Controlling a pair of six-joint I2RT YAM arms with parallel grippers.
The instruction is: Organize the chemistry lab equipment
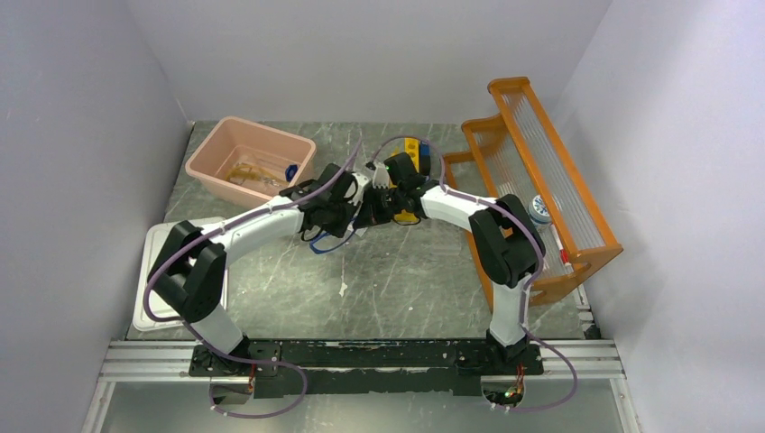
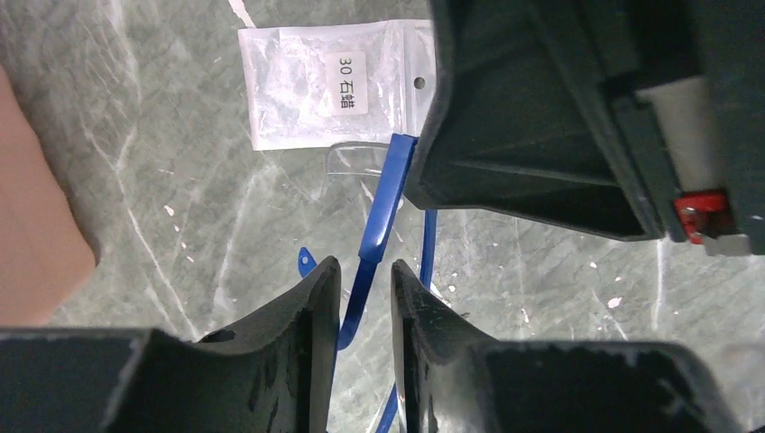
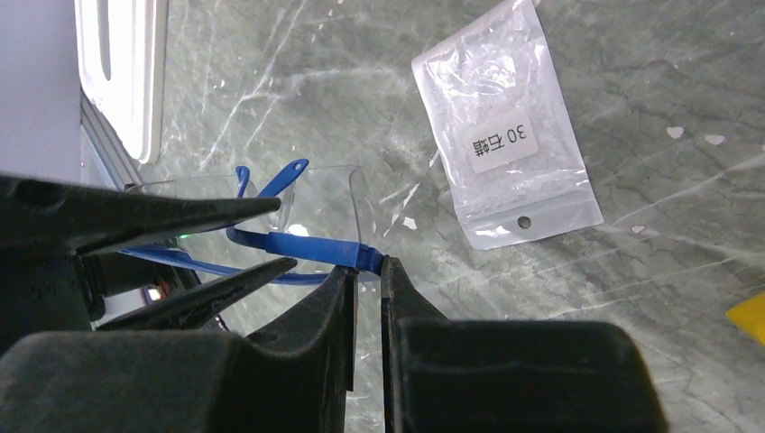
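Noted the left gripper (image 2: 365, 275) with fingers narrow, straddling the thin blue temple arm of the blue-framed goggles (image 2: 383, 194). A sliver of gap showed on each side, so it was not clamped, as far as that close view allowed. The right gripper (image 3: 368, 266) was pinched tight on the goggles' blue frame, just beside the clear lens.

Both grippers were crowded tip to tip over this one item, near the middle of the table (image 1: 397, 280), a little toward the far side. A white packet (image 2: 329, 86) lay flat on the table just beyond the goggles, apart from both grippers. The pink tub (image 1: 251, 161) sat far left and the orange rack (image 1: 541, 180) at right, both well apart from the goggles.

Risks, as judged:
- Two grips on one slender frame: any disagreement in pull would twist the hinge or spring the temple arm.
- The left fingers could close off-centre and flick the arm out.
- The gripper bodies were close enough to knock together.
- A dangling arm might snag the packet during carry
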